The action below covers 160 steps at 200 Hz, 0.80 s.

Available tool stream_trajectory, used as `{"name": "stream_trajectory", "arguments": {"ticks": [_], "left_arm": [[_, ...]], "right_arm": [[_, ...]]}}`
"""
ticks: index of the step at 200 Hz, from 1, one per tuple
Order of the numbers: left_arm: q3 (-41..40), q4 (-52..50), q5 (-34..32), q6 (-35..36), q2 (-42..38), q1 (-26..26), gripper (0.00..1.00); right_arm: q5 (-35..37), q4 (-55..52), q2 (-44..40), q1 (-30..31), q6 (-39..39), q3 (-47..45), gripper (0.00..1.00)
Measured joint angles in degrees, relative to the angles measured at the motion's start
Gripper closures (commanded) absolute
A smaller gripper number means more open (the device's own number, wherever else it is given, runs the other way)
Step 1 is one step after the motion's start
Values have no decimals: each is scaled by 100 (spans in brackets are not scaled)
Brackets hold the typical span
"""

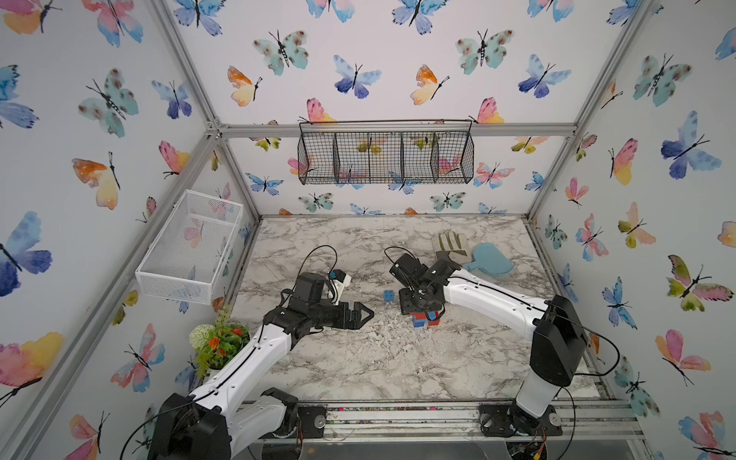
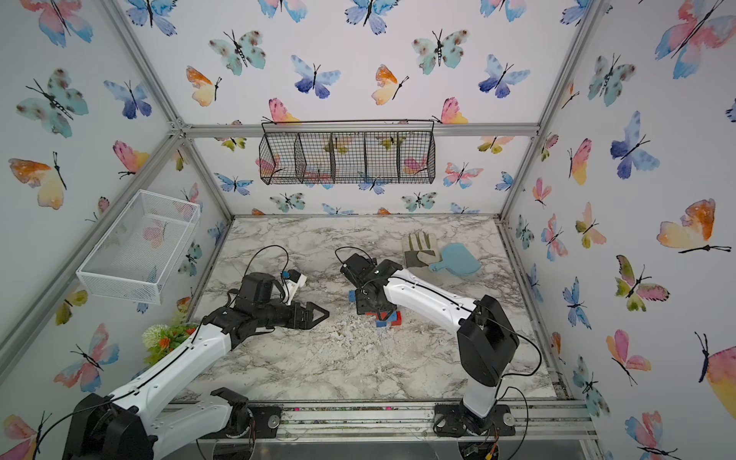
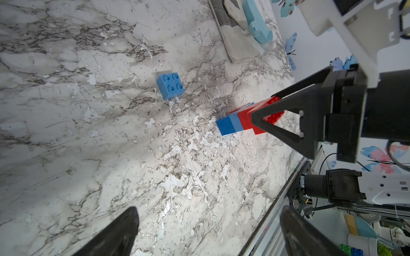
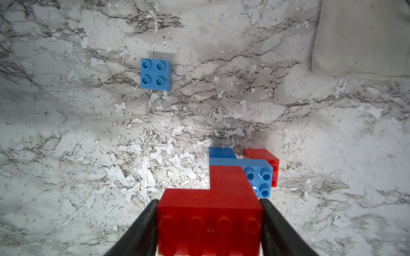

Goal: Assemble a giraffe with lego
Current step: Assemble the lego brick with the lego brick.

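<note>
Since the right wrist (image 1: 418,278) covers it in both top views, the half-built red-and-blue plastic brick giraffe (image 1: 418,322) shows only its lower bricks there. Right gripper (image 4: 209,201) clamps its top long red brick (image 4: 209,212), one jaw at each end. Small square blue brick (image 4: 156,74) lies loose, apart. Left gripper (image 3: 209,210) wide, empty.

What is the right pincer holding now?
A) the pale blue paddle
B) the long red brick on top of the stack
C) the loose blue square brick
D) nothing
B: in the right wrist view the right pincer clamps the long red brick between its jaws, and the blue square brick lies apart, untouched.
</note>
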Motion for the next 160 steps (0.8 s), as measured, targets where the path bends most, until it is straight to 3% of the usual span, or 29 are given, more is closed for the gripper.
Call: {"name": "stream_trajectory", "arguments": {"ticks": [160], "left_arm": [[-9,4,0,-15,22,0,2]], "right_arm": [[-20,175,-90,-2,-28,-175,39]]}}
